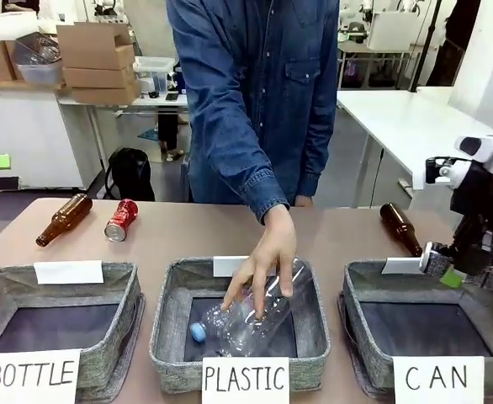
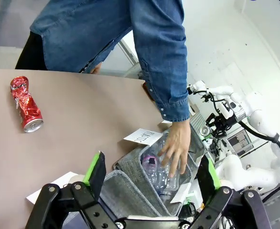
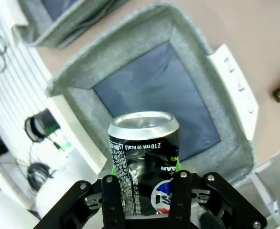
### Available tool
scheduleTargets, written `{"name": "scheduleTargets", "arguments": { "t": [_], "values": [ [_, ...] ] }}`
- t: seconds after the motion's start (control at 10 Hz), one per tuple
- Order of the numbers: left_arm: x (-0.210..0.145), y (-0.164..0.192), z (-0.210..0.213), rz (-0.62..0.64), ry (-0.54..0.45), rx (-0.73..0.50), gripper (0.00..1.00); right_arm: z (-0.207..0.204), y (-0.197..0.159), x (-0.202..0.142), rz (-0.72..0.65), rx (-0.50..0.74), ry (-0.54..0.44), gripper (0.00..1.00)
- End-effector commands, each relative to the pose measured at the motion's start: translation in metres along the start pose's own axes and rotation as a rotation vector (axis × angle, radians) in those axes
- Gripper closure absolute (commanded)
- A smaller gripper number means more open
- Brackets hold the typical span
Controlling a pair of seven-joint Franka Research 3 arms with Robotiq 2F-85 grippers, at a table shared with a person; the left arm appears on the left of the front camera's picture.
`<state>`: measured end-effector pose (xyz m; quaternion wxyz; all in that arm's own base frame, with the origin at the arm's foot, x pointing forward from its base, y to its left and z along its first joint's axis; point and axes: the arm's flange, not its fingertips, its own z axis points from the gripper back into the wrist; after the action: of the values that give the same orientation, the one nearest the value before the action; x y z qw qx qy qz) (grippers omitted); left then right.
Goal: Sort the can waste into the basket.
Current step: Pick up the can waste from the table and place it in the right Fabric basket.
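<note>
A dark black-blue can [image 3: 144, 155] with a silver top stands between the fingers of my right gripper [image 3: 147, 180], which is shut on it. The can hangs over the grey basket [image 3: 111, 50] and its dark floor. From the front, my right gripper [image 1: 469, 271] hovers above the back right corner of the basket [image 1: 362, 337] labelled "CAN". A red dented can [image 1: 121, 220] lies on the table at the back left, also seen as the red can [image 2: 26, 104] beyond my left gripper [image 2: 152, 176], which is open and holds nothing.
A person's hand [image 1: 262, 261] presses a clear plastic bottle [image 1: 251, 316] into the middle "PLASTIC" basket [image 1: 166, 337]. The "BOTTLE" basket [image 1: 116, 341] sits at the left. One brown glass bottle [image 1: 64, 219] lies by the red can, another [image 1: 400, 227] behind the "CAN" basket.
</note>
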<state>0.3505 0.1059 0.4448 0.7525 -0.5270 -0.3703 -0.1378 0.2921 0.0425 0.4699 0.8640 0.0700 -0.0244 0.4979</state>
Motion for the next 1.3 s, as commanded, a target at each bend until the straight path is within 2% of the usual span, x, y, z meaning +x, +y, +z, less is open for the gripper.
{"name": "scheduleTargets", "arguments": {
  "t": [0.0,0.2,0.3,0.6,0.9,1.0,1.2],
  "values": [
    [0.001,-0.001,-0.001,-0.021,-0.019,-0.014,0.00,0.004,-0.003,-0.010,0.133,0.030,0.060,0.59],
    [0.001,-0.001,-0.001,-0.021,-0.019,-0.014,0.00,0.000,-0.005,-0.011,0.143,0.033,0.075,0.03],
    [0.001,-0.001,-0.001,-0.021,-0.019,-0.014,0.00,0.000,-0.005,-0.010,0.146,0.034,0.073,0.00],
    [0.001,-0.001,-0.001,-0.021,-0.019,-0.014,0.00,0.001,-0.007,-0.007,0.119,0.043,0.061,0.00],
    [0.001,-0.001,-0.001,-0.021,-0.019,-0.014,0.00,0.005,-0.011,-0.002,-0.001,0.128,-0.049,0.00],
    [0.001,-0.001,-0.001,-0.021,-0.019,-0.014,0.00,0.013,-0.014,0.002,-0.118,0.238,-0.235,0.00],
    [0.001,-0.001,-0.001,-0.021,-0.019,-0.014,0.00,0.041,-0.028,0.005,-0.570,0.600,-0.822,0.00]
  ]
}}
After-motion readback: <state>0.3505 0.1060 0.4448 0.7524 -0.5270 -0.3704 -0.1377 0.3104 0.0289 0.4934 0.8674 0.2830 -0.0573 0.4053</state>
